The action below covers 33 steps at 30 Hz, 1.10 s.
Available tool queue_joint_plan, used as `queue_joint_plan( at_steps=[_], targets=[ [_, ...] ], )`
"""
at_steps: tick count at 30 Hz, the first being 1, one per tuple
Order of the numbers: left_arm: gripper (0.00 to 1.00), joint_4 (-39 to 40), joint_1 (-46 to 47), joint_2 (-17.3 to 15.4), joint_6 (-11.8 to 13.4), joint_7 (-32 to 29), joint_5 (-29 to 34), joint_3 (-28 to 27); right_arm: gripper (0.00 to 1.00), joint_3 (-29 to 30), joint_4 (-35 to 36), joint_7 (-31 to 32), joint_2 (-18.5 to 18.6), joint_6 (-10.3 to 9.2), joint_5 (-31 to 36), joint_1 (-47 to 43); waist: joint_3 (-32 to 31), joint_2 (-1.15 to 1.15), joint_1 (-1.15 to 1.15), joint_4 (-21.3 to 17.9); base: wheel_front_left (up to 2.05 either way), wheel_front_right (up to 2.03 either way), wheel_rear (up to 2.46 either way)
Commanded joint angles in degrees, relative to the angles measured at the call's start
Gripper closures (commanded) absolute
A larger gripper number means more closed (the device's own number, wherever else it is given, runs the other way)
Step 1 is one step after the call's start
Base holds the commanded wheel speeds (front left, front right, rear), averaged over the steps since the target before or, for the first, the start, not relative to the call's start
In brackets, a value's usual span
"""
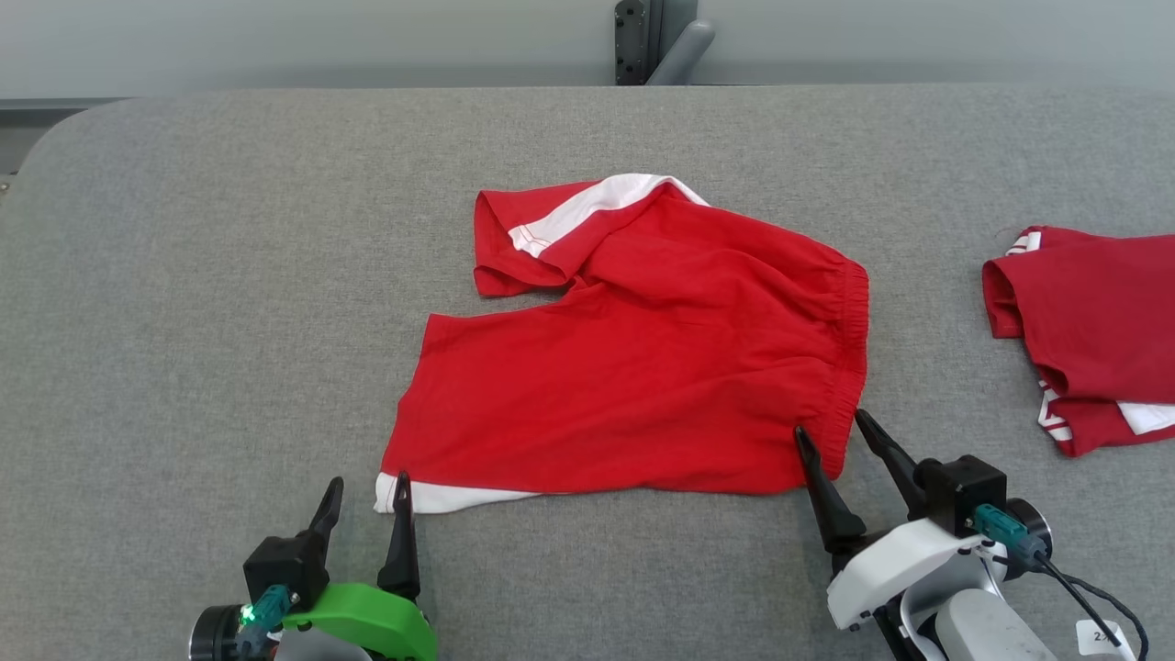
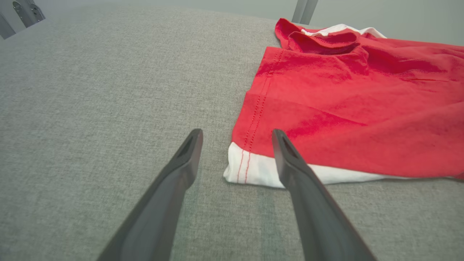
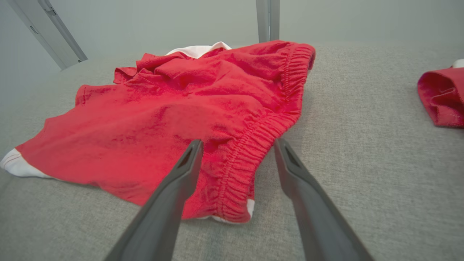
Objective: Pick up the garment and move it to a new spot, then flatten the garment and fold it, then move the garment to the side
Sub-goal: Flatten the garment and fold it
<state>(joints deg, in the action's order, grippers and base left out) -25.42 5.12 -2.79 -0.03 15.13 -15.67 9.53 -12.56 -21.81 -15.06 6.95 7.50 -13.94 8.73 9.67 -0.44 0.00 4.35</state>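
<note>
The garment (image 1: 643, 367) is a pair of red shorts with white trim, lying mostly flat in the middle of the grey table; its far leg is folded over on itself. My left gripper (image 1: 365, 487) stands open at the near left hem corner, the white corner (image 2: 250, 168) lying between and just ahead of its fingers, nothing gripped. My right gripper (image 1: 833, 422) is open at the near end of the elastic waistband (image 3: 246, 159), one finger over the red cloth and the other over the bare table. The same garment (image 3: 174, 108) spreads away in the right wrist view.
A second red and white garment (image 1: 1092, 330) lies folded at the table's right edge, also seen as a red bundle (image 3: 440, 96). The grey table (image 1: 202, 275) has free room to the left and at the back. A grey post (image 1: 656, 41) stands behind the far edge.
</note>
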Motion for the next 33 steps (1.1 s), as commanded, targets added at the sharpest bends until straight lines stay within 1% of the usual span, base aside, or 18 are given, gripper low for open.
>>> queue_joint_plan(
  at_steps=[1,7,15,18,19,20,21,22,23,24,29,33],
  targets=[
    [0.0,0.6,-0.37,-0.23,0.22,-0.01,-0.26,0.22,0.0,-0.4,-0.21,-0.14,0.38,-0.03,-0.36,0.41,-0.07,0.44,0.0,0.17,0.0,0.0,0.0],
    [0.0,2.19,-1.11,-0.23,0.55,-0.01,-0.04,0.39,0.0,-2.38,-0.21,-0.14,0.63,-0.03,-1.38,-1.26,-0.52,0.44,0.0,-0.17,0.0,0.0,0.0],
    [0.0,2.99,-0.42,-0.23,0.61,-0.01,-0.21,1.09,0.0,-1.77,-2.35,-0.14,0.76,-0.03,-2.01,-0.66,0.22,0.44,0.0,-0.04,0.0,0.0,0.0],
    [0.0,3.2,-0.05,-0.23,0.79,-0.01,-0.2,1.26,0.0,-2.43,-2.64,-0.14,0.76,-0.03,-2.2,-0.08,0.49,0.44,0.0,0.25,0.0,0.0,0.0],
    [0.0,3.25,0.02,-0.23,0.83,-0.01,-0.22,1.33,0.05,-2.83,-2.78,-0.14,0.72,-0.03,-2.35,0.04,0.56,0.44,0.0,0.41,0.0,0.0,0.0],
    [0.0,3.34,0.07,-0.24,0.88,-0.01,-0.26,1.3,0.23,-3.26,-2.73,-0.14,0.68,-0.03,-2.48,0.26,0.64,0.44,0.0,0.59,0.0,0.0,0.0],
    [0.0,3.44,0.16,-0.23,0.87,-0.01,-0.27,1.35,0.38,-3.64,-2.36,-0.14,0.73,-0.03,-2.52,0.68,0.72,0.44,0.0,0.8,0.0,0.0,0.0],
    [0.0,3.51,0.2,-0.23,0.86,-0.01,-0.28,1.4,0.73,-3.95,-1.79,-0.14,0.73,-0.03,-2.61,1.06,0.77,0.44,0.0,0.98,0.0,0.0,0.0],
    [0.0,3.7,0.19,-0.23,0.92,-0.01,-0.25,1.34,0.93,-4.07,-0.98,-0.14,0.67,-0.03,-2.57,1.36,0.82,0.44,0.0,1.13,0.0,0.0,0.0],
    [0.0,3.93,-0.04,-0.23,0.9,-0.01,-0.09,1.19,1.0,-4.18,0.61,-0.14,0.8,-0.03,-2.32,1.45,0.95,0.44,0.0,1.45,0.0,0.0,0.0],
    [0.0,4.02,-0.14,-0.23,0.64,-0.01,-0.05,1.31,1.0,-4.62,2.79,-0.14,2.6,-0.03,-2.62,3.93,1.84,0.44,0.0,2.21,0.0,0.0,0.0],
    [0.0,3.86,1.01,-0.23,0.45,-0.01,-0.61,2.65,1.0,-5.62,1.21,-0.14,4.89,-0.03,-2.71,8.8,3.09,0.44,0.0,3.62,0.0,0.0,0.0]
  ],
)
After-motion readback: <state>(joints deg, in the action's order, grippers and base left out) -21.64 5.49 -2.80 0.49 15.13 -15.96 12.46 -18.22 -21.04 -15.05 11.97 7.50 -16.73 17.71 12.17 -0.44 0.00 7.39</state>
